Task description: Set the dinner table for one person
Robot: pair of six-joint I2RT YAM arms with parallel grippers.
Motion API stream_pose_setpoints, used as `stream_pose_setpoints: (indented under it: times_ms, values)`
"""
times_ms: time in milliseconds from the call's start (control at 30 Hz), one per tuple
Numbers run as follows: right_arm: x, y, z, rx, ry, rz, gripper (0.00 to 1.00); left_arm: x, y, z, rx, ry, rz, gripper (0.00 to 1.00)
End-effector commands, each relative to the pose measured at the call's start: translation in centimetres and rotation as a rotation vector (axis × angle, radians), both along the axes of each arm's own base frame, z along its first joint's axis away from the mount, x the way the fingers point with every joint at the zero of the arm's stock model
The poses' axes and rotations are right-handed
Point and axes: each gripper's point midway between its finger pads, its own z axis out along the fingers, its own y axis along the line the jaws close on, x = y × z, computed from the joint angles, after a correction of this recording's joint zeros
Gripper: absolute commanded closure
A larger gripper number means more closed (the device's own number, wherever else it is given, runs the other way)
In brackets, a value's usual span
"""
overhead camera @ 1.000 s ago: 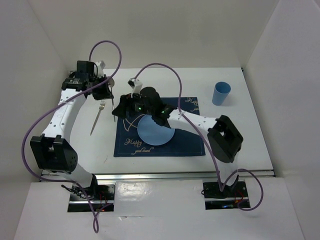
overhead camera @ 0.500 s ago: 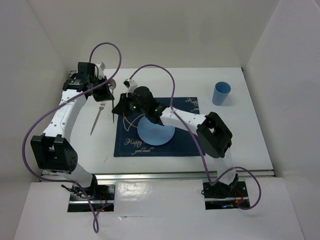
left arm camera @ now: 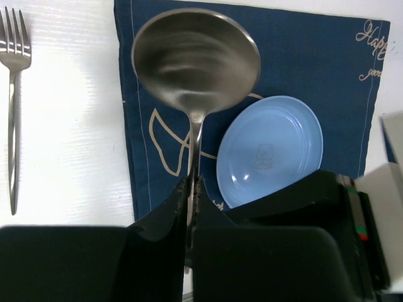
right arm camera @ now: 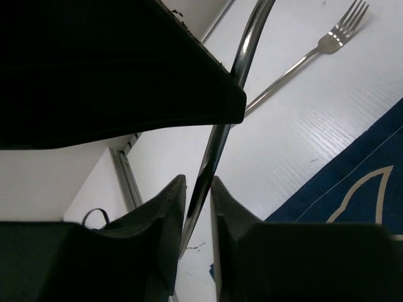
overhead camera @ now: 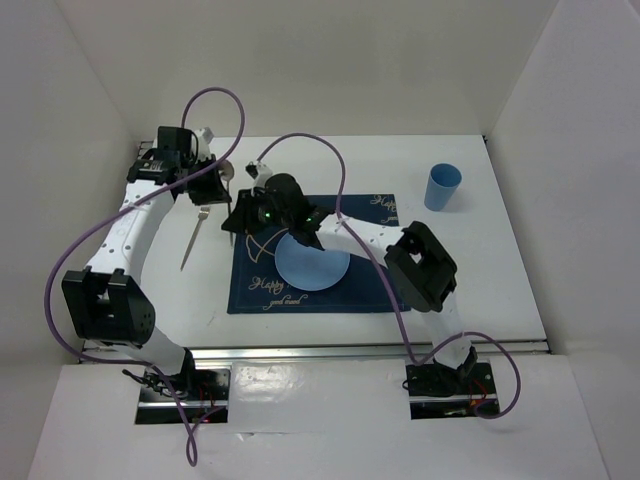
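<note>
A steel spoon (left arm camera: 196,60) hangs over the left edge of the navy placemat (left arm camera: 315,56), above the white dinner table (overhead camera: 480,270). My left gripper (left arm camera: 194,182) is shut on its handle just below the bowl. My right gripper (right arm camera: 197,182) reaches in from the right, over the placemat (overhead camera: 370,285). Its fingers are closed around the lower part of the spoon handle (right arm camera: 220,135), with thin slivers of light beside it. From above, the left gripper (overhead camera: 215,185) and right gripper (overhead camera: 238,218) sit close together.
A light blue plate (overhead camera: 312,260) lies on the placemat under the right arm. A fork (overhead camera: 193,238) lies on the table left of the placemat. A blue cup (overhead camera: 442,187) stands at the back right. White walls enclose three sides.
The right arm has pushed further left toward the left gripper, and its jaws have narrowed around the spoon handle. The left arm has held still with the spoon.
</note>
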Motion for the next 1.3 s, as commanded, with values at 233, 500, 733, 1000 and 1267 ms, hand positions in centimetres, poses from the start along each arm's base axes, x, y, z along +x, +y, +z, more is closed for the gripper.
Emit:
stream_pose_setpoints:
  times_ms: [233, 500, 733, 1000, 1267]
  values:
    - [1.9, -2.5, 2.6, 0.082, 0.084, -0.057, 1.0, 0.1, -1.0, 3.0, 0.005, -0.104, -0.095, 0.98]
    - [1.4, -15.4, 4.1, 0.02, 0.248, -0.1, 1.0, 1.0, 3.3, 5.8, 0.211, -0.152, -0.044, 0.33]
    - [-2.3, -28.3, -0.8, -0.115, 0.431, -0.241, 1.0, -0.1, 8.0, 2.4, 0.288, -0.048, 0.036, 0.32]
    - [-4.8, -34.3, -8.3, -0.077, 0.616, -0.293, 1.0, -0.9, 8.8, -0.2, 0.27, 0.014, 0.048, 0.34]
    - [-4.5, -34.4, -11.9, -0.088, 0.674, -0.285, 1.0, -0.8, 9.0, 0.1, 0.278, 0.006, 0.055, 0.34]
